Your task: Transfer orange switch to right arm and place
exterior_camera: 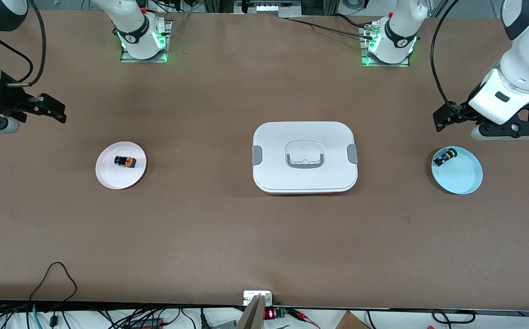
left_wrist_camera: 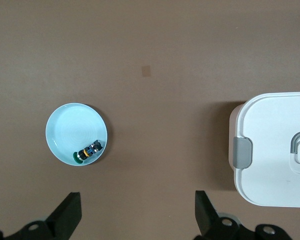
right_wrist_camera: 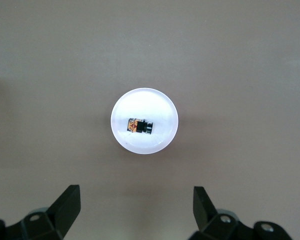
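Observation:
The orange switch (exterior_camera: 125,161) lies on its side on a white plate (exterior_camera: 109,178) toward the right arm's end of the table. It also shows in the right wrist view (right_wrist_camera: 140,126), in the middle of the plate (right_wrist_camera: 160,142). My right gripper (exterior_camera: 55,110) is open and empty, up over bare table beside that plate; its jaws stand wide apart in the right wrist view (right_wrist_camera: 136,196). My left gripper (exterior_camera: 443,118) is open and empty, over the table beside a light blue plate (exterior_camera: 465,180), and shows wide open in the left wrist view (left_wrist_camera: 137,200).
A green-capped switch (exterior_camera: 444,157) lies on the light blue plate (left_wrist_camera: 70,125), near its rim (left_wrist_camera: 87,153). A white lidded box (exterior_camera: 305,183) with grey clips stands mid-table and shows in the left wrist view (left_wrist_camera: 270,150). A small device (exterior_camera: 257,298) sits at the table's near edge.

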Available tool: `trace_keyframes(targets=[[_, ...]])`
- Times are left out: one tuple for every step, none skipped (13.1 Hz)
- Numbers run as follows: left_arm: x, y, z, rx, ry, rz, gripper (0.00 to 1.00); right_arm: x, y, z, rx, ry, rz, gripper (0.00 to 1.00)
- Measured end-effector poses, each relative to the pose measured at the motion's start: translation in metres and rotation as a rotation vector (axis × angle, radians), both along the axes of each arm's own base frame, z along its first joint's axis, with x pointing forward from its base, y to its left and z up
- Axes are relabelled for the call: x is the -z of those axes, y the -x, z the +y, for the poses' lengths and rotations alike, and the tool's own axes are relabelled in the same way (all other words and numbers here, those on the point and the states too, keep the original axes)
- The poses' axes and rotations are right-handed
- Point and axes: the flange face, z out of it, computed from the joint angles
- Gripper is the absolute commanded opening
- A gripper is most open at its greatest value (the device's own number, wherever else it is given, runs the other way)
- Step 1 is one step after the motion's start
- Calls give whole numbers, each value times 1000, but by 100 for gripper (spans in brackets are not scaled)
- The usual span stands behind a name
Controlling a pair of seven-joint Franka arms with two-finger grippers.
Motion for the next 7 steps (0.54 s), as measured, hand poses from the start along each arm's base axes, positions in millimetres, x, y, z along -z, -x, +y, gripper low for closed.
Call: trace_keyframes(targets=[[0, 0, 0, 0, 0, 0, 100, 0, 0, 0, -23, -1, 0, 100], [0, 0, 0, 0, 0, 0, 100, 0, 0, -1, -43, -4, 2, 100], [0, 0, 0, 0, 0, 0, 100, 0, 0, -1, -57, -12, 2, 100], [0, 0, 0, -1, 0, 0, 100, 0, 0, -2, -61, -19, 3, 100], [0, 0, 1, -2, 0, 0, 100, 0, 0, -1, -62, -23, 3, 100], [0, 0, 1, -2, 0, 0, 100, 0, 0, -1, -62, -26, 3, 100], [0, 0, 1, -2, 0, 1, 100, 0, 0, -1, -62, -26, 2, 100]])
